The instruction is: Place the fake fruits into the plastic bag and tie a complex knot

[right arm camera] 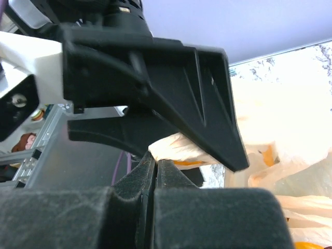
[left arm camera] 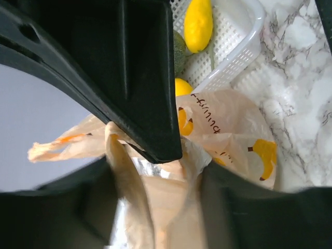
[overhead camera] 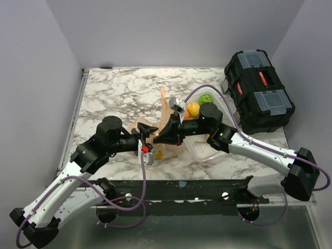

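The pale-orange plastic bag (overhead camera: 167, 118) with a banana print lies mid-table, one handle strip (overhead camera: 164, 96) standing up. Both grippers meet above it. My right gripper (overhead camera: 167, 136) is shut on a bunched handle strip (right arm camera: 181, 148), pinched at the fingertips (right arm camera: 155, 161). My left gripper (overhead camera: 145, 137) stands open with bag strips (left arm camera: 129, 197) running between its fingers (left arm camera: 155, 207). The bag's body (left arm camera: 233, 140) lies below. A yellow fruit (overhead camera: 193, 108) and a green fruit (overhead camera: 206, 98) sit in the white basket (overhead camera: 205, 149). No tied knot shows.
A black toolbox (overhead camera: 259, 91) stands at the back right, beside the basket. The right gripper's black finger (left arm camera: 135, 78) fills much of the left wrist view. A yellow fruit (left arm camera: 198, 23) lies in the basket (left arm camera: 244, 49). The left gripper's finger (right arm camera: 181, 88) hangs over the right jaws.
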You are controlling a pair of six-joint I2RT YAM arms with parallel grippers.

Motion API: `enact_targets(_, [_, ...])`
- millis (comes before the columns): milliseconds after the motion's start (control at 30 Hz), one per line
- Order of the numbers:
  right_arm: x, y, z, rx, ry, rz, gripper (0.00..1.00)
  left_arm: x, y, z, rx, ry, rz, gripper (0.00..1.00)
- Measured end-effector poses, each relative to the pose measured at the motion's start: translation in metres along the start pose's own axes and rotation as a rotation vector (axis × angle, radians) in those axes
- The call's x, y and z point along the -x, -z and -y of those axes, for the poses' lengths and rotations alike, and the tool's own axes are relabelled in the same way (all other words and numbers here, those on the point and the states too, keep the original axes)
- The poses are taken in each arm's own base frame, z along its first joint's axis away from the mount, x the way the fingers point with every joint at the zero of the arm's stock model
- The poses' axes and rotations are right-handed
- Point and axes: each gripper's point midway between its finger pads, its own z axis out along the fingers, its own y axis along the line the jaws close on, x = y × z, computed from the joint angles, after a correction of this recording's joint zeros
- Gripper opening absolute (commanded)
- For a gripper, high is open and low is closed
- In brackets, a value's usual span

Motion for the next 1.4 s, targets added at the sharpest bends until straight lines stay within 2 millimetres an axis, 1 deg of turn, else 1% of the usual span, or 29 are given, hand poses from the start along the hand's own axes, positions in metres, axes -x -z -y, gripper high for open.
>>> enact_targets(33, [0.0,0.0,-0.001,0.006,-0.002,-0.002,0.01,-0.004,-0.002,0.001,0.002,-0.004,-0.008,0.32])
enact_targets(67, [-0.001,0.0,-0.002,0.01,-0.003,-0.004,0.01,-0.008,-0.004,0.002,0.004,-0.007,-0.017,0.31])
enact_targets(167, [0.0,0.001,-0.003,0.013,-0.001,-0.002,0.01,-0.027,-0.01,0.01,0.008,0.009,-0.048,0.33])
enact_targets(200, [0.002,0.002,-0.004,0.013,0.001,0.0,0.01,-0.04,-0.01,0.015,0.006,0.039,-0.067,0.33])
enact_targets(267, [0.005,0.003,-0.007,0.011,0.008,0.009,0.01,-0.062,-0.005,0.019,0.017,0.103,-0.114,0.33])
enact_targets(300, [0.008,0.005,-0.008,0.009,0.012,0.015,0.01,-0.076,0.0,0.018,0.03,0.16,-0.143,0.33])
enact_targets(367, [0.013,0.007,-0.011,0.005,0.022,0.028,0.01,-0.089,0.004,0.016,0.046,0.219,-0.162,0.33])
enact_targets(433, [0.017,0.009,-0.012,-0.004,0.024,0.04,0.01,-0.1,0.007,0.016,0.052,0.282,-0.168,0.27])
enact_targets(500, [0.019,0.009,-0.013,-0.008,0.021,0.046,0.01,-0.103,0.007,0.017,0.052,0.312,-0.161,0.18])
enact_targets(533, [0.02,0.009,-0.013,-0.009,0.02,0.048,0.01,-0.104,0.006,0.02,0.048,0.322,-0.156,0.16])
enact_targets(567, [0.02,0.009,-0.013,-0.01,0.018,0.048,0.01,-0.104,0.005,0.023,0.041,0.33,-0.147,0.17])
enact_targets(600, [0.02,0.009,-0.013,-0.011,0.018,0.049,0.01,-0.104,0.004,0.026,0.036,0.336,-0.141,0.27])
enact_targets(667, [0.019,0.01,-0.011,-0.018,0.013,0.045,0.01,-0.105,0.002,0.032,0.02,0.352,-0.132,0.59])
enact_targets(700, [0.019,0.01,-0.011,-0.019,0.012,0.044,0.01,-0.104,0.002,0.033,0.015,0.361,-0.129,0.69])
enact_targets(733, [0.019,0.01,-0.011,-0.019,0.014,0.044,0.01,-0.102,0.003,0.035,0.008,0.375,-0.126,0.73])
enact_targets(833, [0.018,0.009,-0.011,-0.018,0.016,0.044,0.01,-0.091,0.008,0.034,0.002,0.409,-0.114,0.78])
enact_targets(900, [0.017,0.009,-0.01,-0.019,0.014,0.042,0.01,-0.071,0.018,0.025,0.016,0.396,-0.088,0.8])
enact_targets(967, [0.015,0.008,-0.008,-0.02,0.009,0.036,0.01,-0.054,0.026,0.016,0.032,0.369,-0.068,0.8])
enact_targets(1000, [0.014,0.007,-0.007,-0.02,0.007,0.033,0.01,-0.041,0.034,0.011,0.043,0.34,-0.053,0.81])
enact_targets(1133, [0.008,0.006,-0.005,-0.013,0.022,0.016,0.01,-0.02,0.048,0.007,0.042,0.26,-0.044,0.8])
enact_targets(1200, [0.006,0.006,-0.005,-0.008,0.039,0.001,0.01,-0.019,0.05,0.008,0.021,0.229,-0.056,0.81])
enact_targets(1300, [0.004,0.007,-0.007,0.008,0.069,-0.021,0.01,-0.027,0.048,0.012,-0.025,0.212,-0.081,0.82])
enact_targets(1400, [0.005,0.008,-0.011,0.031,0.1,-0.037,0.01,-0.037,0.042,0.014,-0.064,0.201,-0.097,0.79])
